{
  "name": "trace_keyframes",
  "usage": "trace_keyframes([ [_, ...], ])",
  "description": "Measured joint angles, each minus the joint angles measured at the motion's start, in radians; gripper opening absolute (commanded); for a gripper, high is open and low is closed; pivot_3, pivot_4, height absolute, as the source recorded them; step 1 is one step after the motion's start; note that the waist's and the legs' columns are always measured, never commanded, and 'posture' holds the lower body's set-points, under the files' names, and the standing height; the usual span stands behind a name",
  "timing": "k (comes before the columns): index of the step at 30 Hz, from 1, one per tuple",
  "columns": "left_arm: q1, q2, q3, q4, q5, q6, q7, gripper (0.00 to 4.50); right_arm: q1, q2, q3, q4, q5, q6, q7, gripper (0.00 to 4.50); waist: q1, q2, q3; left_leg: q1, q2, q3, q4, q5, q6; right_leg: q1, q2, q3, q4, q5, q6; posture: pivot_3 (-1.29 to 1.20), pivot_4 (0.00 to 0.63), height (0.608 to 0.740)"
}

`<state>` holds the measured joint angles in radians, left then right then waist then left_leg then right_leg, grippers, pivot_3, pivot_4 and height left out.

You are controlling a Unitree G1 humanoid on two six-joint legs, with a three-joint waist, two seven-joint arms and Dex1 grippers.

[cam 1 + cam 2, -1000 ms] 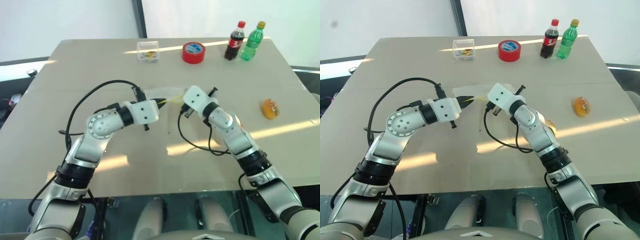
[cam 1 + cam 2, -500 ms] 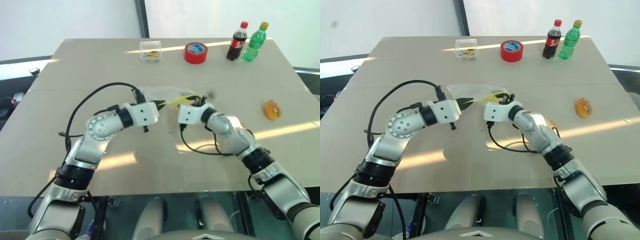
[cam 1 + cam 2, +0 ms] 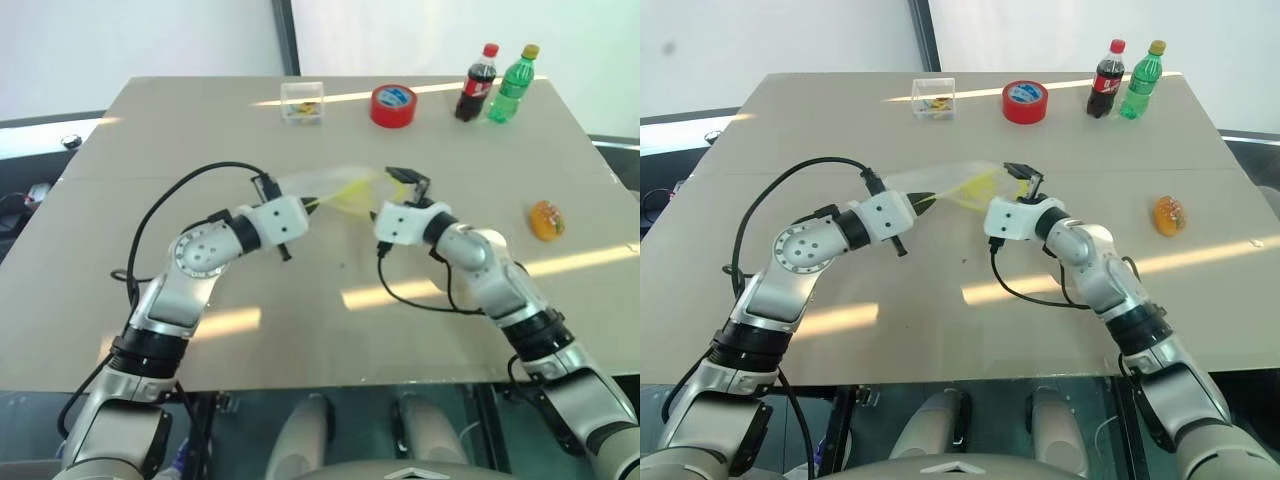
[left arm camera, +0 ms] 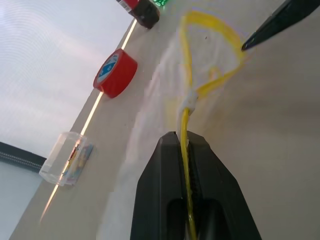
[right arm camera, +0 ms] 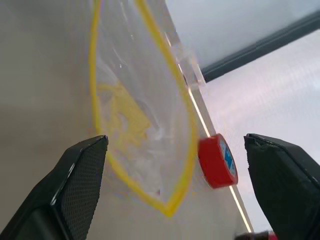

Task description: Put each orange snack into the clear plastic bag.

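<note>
- Clear plastic bag [image 3: 958,183] hung lifted above the table [image 3: 840,130] at mid-scene, its yellow-edged mouth gaping toward the right.
- Left gripper [image 4: 186,145] had its fingers pressed together on the bag's yellow strip.
- Right gripper [image 5: 175,185] sat just right of the bag, fingers spread wide, holding nothing.
- One orange snack [image 3: 1168,214] lay far right on the table, well apart.

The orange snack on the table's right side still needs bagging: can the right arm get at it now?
Probably yes: the right gripper is open and empty, and the table between it and the orange snack is bare.
</note>
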<state>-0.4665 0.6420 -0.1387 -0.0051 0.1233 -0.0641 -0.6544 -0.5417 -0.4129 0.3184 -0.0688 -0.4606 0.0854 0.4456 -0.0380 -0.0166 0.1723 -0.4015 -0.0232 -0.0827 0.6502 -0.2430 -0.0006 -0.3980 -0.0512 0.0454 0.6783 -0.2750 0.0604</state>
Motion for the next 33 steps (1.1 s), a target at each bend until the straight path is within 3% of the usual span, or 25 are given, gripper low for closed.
trace_keyframes([
  [2, -0.002, -0.002, 0.002, 0.019, 0.000, -0.001, 0.001, 0.00, 0.049, -0.001, -0.035, -0.081, 0.026, 0.068, 0.029, 4.46, 0.000, 0.000, 0.000, 0.000, 0.000, 0.000, 0.000, 0.000, 0.000, 0.000, 0.000, 0.000, 0.000, 0.000, 0.000, 0.00, 0.150, 0.740],
  [10, -0.017, -0.012, 0.008, 0.070, 0.003, -0.033, 0.003, 0.00, 0.367, 0.045, -0.265, -0.482, 0.162, 0.635, 0.115, 4.46, 0.004, 0.000, 0.000, 0.000, 0.000, -0.001, 0.001, 0.000, 0.000, 0.001, 0.000, -0.001, 0.000, 0.000, 0.000, 0.00, 0.150, 0.740],
  [18, -0.029, -0.017, 0.008, 0.101, 0.008, -0.054, -0.001, 0.00, 0.455, 0.058, -0.384, -0.519, 0.230, 0.851, 0.085, 4.46, 0.001, 0.000, 0.000, 0.002, 0.000, -0.001, 0.001, 0.000, 0.000, 0.003, 0.000, -0.001, 0.001, 0.000, 0.000, 0.00, 0.150, 0.740],
  [20, -0.036, -0.020, 0.008, 0.107, 0.010, -0.056, -0.002, 0.00, 0.460, 0.059, -0.392, -0.513, 0.251, 0.856, 0.079, 3.91, 0.000, 0.000, 0.000, 0.002, 0.000, -0.001, 0.001, 0.000, 0.000, 0.003, 0.000, -0.001, 0.000, 0.000, 0.000, 0.00, 0.150, 0.740],
  [22, -0.043, -0.022, 0.008, 0.108, 0.010, -0.058, -0.004, 0.00, 0.462, 0.056, -0.396, -0.493, 0.274, 0.846, 0.064, 2.97, 0.000, 0.000, 0.000, 0.002, 0.000, -0.001, 0.001, 0.000, 0.000, 0.003, 0.000, -0.001, 0.000, 0.000, 0.000, 0.00, 0.150, 0.740],
  [24, -0.043, -0.023, 0.008, 0.108, 0.010, -0.058, -0.004, 0.00, 0.462, 0.055, -0.396, -0.489, 0.277, 0.845, 0.061, 2.56, 0.001, 0.000, 0.000, 0.002, 0.000, -0.001, 0.001, 0.000, 0.000, 0.003, 0.000, -0.001, 0.000, 0.000, 0.000, 0.00, 0.150, 0.740],
  [28, -0.043, -0.025, 0.008, 0.108, 0.010, -0.058, -0.008, 0.00, 0.447, 0.043, -0.395, -0.483, 0.316, 0.828, 0.051, 1.03, 0.000, 0.000, 0.000, 0.002, 0.000, -0.001, 0.001, 0.000, 0.000, 0.003, 0.000, -0.001, 0.000, 0.000, 0.000, 0.00, 0.150, 0.740],
  [33, -0.042, -0.026, 0.008, 0.107, 0.009, -0.056, -0.013, 0.00, 0.403, 0.042, -0.365, -0.485, 0.366, 0.817, 0.054, 1.03, -0.004, 0.000, 0.000, 0.002, 0.000, -0.001, 0.001, 0.000, 0.000, 0.003, 0.000, -0.001, 0.001, 0.000, 0.000, 0.00, 0.150, 0.740],
])
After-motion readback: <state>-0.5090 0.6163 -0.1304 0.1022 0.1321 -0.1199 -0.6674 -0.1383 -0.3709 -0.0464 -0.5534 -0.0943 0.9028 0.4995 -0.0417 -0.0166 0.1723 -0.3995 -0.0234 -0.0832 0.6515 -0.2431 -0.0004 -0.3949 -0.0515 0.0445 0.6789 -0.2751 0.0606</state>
